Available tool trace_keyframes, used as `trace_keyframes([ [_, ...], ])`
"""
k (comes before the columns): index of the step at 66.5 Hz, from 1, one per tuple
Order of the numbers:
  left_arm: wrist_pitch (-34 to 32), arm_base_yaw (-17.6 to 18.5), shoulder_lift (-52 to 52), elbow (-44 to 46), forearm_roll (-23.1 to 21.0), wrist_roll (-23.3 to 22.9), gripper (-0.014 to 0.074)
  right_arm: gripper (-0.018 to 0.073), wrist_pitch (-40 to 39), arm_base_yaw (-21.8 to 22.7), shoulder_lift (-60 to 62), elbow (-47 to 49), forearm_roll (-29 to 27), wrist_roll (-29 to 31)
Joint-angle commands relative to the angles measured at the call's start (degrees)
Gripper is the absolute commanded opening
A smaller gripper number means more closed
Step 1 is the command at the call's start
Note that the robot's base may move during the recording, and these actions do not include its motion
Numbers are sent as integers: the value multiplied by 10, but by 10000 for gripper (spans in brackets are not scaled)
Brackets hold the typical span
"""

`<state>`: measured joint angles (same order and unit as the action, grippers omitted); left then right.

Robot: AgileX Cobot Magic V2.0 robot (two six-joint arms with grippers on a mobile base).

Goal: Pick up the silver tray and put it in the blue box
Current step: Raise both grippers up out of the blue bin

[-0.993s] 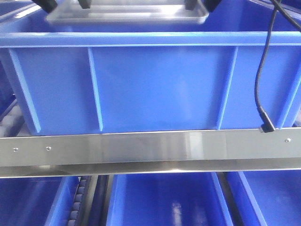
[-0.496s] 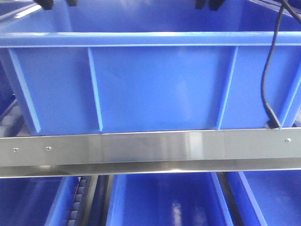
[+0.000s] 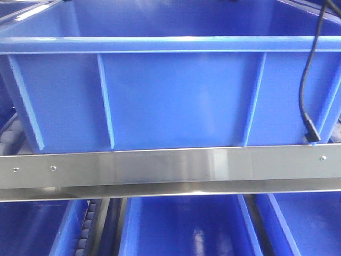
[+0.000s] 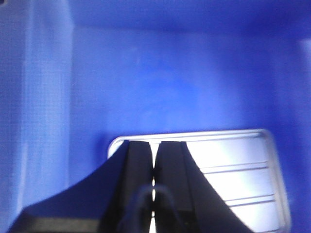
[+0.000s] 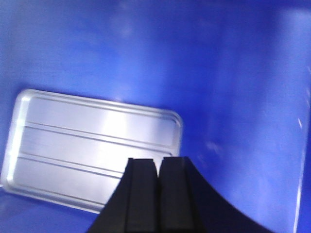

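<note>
The silver tray (image 5: 92, 160) lies flat on the floor of the blue box (image 3: 170, 45), free of both arms. In the right wrist view it fills the lower left of the frame, long axis running left to right with a slight tilt; the right gripper (image 5: 157, 194) hangs above its lower right corner, jaws pressed together on nothing. In the left wrist view the tray sits at lower right, and the left gripper (image 4: 154, 167) – jaws likewise closed and empty – hangs over its near left end. The front view shows mostly the box's outer wall and rim, so the tray is hidden there, and just the tips of both arms show at the top edge. Both wrist views are blurred – the gap between jaws and tray is hard to judge.
</note>
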<state>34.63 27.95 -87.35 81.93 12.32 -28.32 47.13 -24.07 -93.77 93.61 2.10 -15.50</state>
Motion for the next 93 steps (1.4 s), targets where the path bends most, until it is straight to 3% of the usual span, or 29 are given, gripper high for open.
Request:
trace_keyframes([
  [1, -77, 3, 55, -14, -1, -4, -5, 55, -98, 1, 69, -25, -26, 47],
  [9, -164, 3, 108, -109, -1, -4, -5, 55, -207, 1, 141, -130, -37, 95],
  [15, -291, 3, 162, -199, 8, -3, -5, 55, -293, 1, 208, -215, -37, 126],
  [24, -495, 3, 225, -327, 82, -3, -5, 55, -403, 1, 309, -348, -36, 148],
  [29, -549, 3, 256, -377, 123, -3, -6, 55, -454, 1, 361, -414, -31, 151],
  [38, -549, 3, 318, -446, 127, -3, -6, 55, -471, 1, 447, -507, -31, 151],
  [50, -548, 3, 415, -530, 126, -3, -6, 55, -390, 1, 559, -590, -31, 151],
  [63, -546, 3, 524, -600, 128, -3, -6, 55, -294, 1, 645, -599, -31, 149],
  [93, -548, 3, 571, -617, 128, -3, -6, 55, -303, 1, 662, -599, -31, 149],
])
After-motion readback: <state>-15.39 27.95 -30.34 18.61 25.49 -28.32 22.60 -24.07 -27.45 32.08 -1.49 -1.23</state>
